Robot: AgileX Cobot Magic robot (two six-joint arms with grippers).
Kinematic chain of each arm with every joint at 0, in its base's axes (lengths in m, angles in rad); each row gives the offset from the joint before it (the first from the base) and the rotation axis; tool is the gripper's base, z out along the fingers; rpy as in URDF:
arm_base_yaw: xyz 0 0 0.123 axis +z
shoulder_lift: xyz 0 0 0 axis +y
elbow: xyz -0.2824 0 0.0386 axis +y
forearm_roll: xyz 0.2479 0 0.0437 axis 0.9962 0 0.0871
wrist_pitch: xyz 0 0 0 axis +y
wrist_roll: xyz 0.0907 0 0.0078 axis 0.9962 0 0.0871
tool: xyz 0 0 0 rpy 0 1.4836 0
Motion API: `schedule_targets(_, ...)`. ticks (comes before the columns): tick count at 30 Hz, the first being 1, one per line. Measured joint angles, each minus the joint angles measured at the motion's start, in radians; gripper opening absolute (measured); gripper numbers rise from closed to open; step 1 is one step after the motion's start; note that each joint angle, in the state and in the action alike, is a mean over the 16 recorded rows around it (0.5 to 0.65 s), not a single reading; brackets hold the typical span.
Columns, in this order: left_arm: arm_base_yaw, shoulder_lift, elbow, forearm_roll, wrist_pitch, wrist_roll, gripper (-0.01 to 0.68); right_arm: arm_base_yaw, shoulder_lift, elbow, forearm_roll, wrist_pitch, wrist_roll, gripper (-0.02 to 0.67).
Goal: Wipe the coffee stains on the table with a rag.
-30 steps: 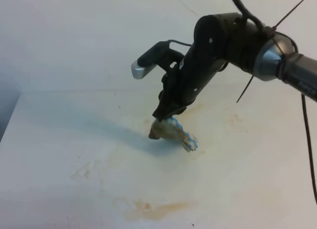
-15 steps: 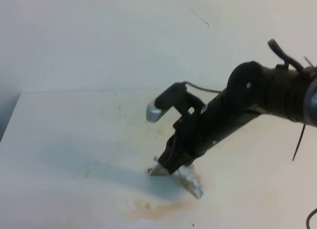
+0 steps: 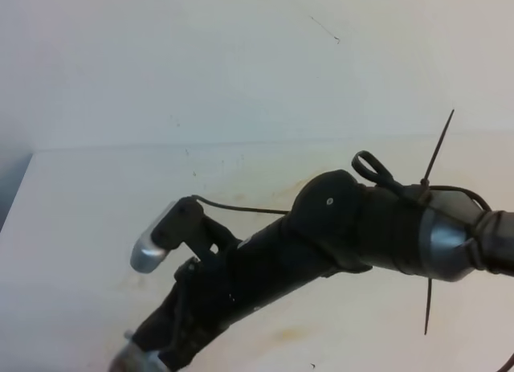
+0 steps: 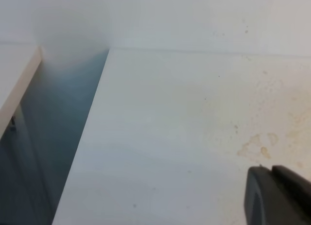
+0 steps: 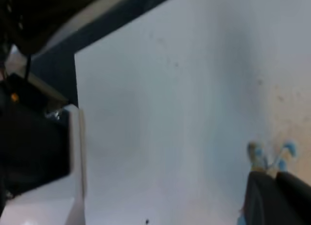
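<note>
My right arm reaches across the white table (image 3: 88, 227) to its near left. The right gripper (image 3: 148, 352) is low at the bottom edge of the exterior view, shut on the rag. In the right wrist view, blue and white tufts of the rag (image 5: 258, 154) stick out past the dark, closed fingertips (image 5: 262, 196). A faint amber coffee stain (image 3: 289, 336) lies just right of the arm, and tan smears (image 4: 257, 147) show in the left wrist view. The left gripper (image 4: 272, 186) hovers over the table's left part, its dark fingers together with nothing held.
The table's left edge (image 4: 85, 137) drops into a dark gap, with a white ledge (image 4: 19, 84) beyond it. The right wrist view shows that edge (image 5: 75, 79), dark gear (image 5: 29, 152) and a white block (image 5: 63, 196) at the left. A white wall (image 3: 241, 59) rises behind.
My right arm has swept from the middle of the table toward the near left, dragging the rag across the amber blotch. The blotch now looks smaller and fainter.
</note>
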Motion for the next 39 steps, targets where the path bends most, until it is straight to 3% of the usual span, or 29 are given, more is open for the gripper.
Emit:
schedule_targets(6,0.000,0.000,0.000,0.000,0.000,0.000,0.000,-0.011,-0.035,-0.026,0.088,-0.099,-0.069,0.017)
schedule_targets(11,0.000,0.000,0.000,0.000,0.000,0.000,0.000,-0.072,-0.096,-0.042,0.050,-0.180,-0.053,0.017)
schedule_targets(18,0.000,0.000,0.000,0.000,0.000,0.000,0.000,-0.193,-0.199,-0.047,-0.213,-0.180,0.141,0.017)
schedule_targets(29,0.000,0.000,0.000,0.000,0.000,0.000,0.000,-0.314,-0.261,-0.047,-0.759,0.093,0.534,0.017)
schedule_targets(34,0.000,0.000,0.000,0.000,0.000,0.000,0.000,-0.325,-0.252,-0.046,-0.865,0.204,0.605,0.042)
schedule_targets(39,0.000,0.000,0.000,0.000,0.000,0.000,0.000,-0.325,-0.243,-0.045,-0.895,0.264,0.640,0.142)
